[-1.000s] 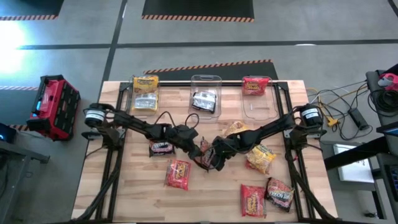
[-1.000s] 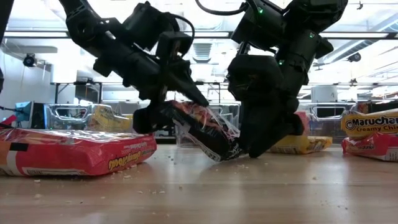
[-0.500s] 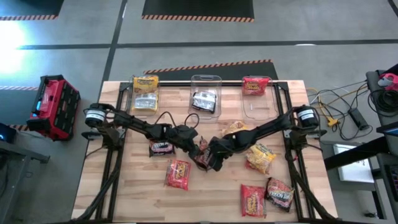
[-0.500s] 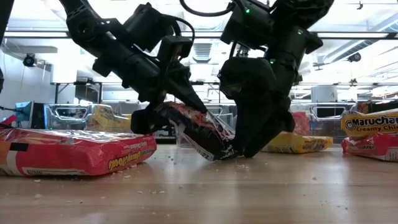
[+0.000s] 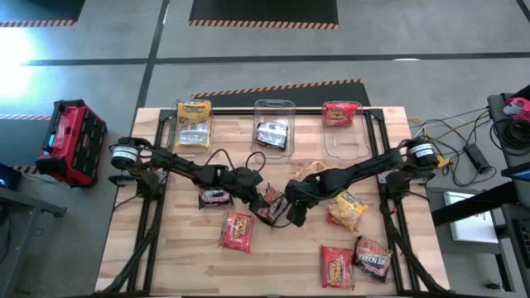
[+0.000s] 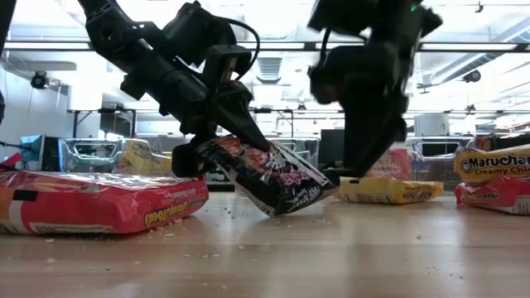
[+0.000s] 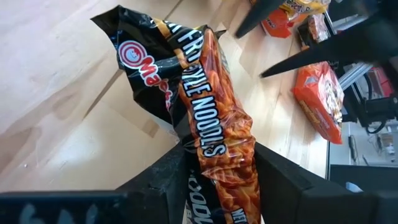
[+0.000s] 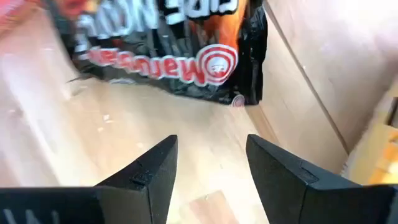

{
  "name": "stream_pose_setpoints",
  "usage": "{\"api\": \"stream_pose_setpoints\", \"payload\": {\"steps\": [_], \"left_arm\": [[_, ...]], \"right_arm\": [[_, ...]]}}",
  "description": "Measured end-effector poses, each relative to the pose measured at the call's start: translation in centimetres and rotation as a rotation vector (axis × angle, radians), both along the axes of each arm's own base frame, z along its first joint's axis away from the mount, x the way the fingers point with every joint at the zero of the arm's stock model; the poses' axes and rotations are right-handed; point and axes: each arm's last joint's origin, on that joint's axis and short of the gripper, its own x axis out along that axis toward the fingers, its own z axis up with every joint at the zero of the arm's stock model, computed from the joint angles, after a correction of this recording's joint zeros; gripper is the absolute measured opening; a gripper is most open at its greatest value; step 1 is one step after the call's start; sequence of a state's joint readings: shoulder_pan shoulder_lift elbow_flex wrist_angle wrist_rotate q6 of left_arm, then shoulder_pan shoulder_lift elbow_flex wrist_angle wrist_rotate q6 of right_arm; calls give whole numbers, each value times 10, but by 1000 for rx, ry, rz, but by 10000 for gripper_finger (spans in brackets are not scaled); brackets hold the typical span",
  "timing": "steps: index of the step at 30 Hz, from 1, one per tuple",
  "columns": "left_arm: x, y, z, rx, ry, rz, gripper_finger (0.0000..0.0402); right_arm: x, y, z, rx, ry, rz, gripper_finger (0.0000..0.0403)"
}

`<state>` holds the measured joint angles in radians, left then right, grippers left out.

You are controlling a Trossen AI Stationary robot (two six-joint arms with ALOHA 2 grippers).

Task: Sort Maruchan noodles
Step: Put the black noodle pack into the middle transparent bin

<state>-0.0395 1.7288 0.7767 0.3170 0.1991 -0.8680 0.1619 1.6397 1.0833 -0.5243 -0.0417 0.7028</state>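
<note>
Lifted now, right end effector point(image 6: 364, 170) clears crumb-strewn table point(image 6: 331, 248); room seemingly unoccupied.

You're in a lab or workshop: hazard-striped floor tape point(image 5: 277, 86) just beyond the wooden bench point(image 5: 190, 261), red toolbox point(image 5: 73, 141) beside it, cables point(image 5: 451, 136) opposite.

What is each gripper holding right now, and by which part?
The left gripper pinches the black noodle packet across one end; its other end rests on the table. The right gripper is open, holding nothing.
</note>
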Motion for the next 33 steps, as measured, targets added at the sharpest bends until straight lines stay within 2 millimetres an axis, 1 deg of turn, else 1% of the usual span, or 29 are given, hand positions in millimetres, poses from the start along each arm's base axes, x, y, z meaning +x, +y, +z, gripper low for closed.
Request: {"api": "stream_pose_setpoints", "payload": {"steps": [4,6,9,12,15,18,20,23,27,30,33], "left_arm": [[0,0,2,14,-11,-4,131],[-1,0,6,30,-26,-4,131],[-2,-3,13,104,-62,-3,131],[-4,-8,23,204,-110,15,130],[-5,-13,31,286,-155,36,130],[-7,-21,40,360,-203,62,130],[-8,-25,46,417,-232,100,130],[-9,-30,53,509,-289,181,130],[-8,-38,64,604,-391,280,130],[-8,-43,68,653,-421,288,130],[-10,-46,67,686,-409,307,130]], "right_arm": [[-9,3,21,2,-76,19,183],[-14,8,31,-15,-116,46,183],[-21,18,39,-30,-165,132,183],[-30,28,44,-70,-227,159,182],[-41,34,44,-126,-279,152,182],[-50,39,44,-184,-371,121,182],[-53,42,44,-209,-463,102,182],[-57,44,39,-242,-618,86,182],[-63,42,31,-262,-836,65,182],[-68,40,25,-276,-975,62,182],[-70,37,27,-347,-1111,49,182]]}}
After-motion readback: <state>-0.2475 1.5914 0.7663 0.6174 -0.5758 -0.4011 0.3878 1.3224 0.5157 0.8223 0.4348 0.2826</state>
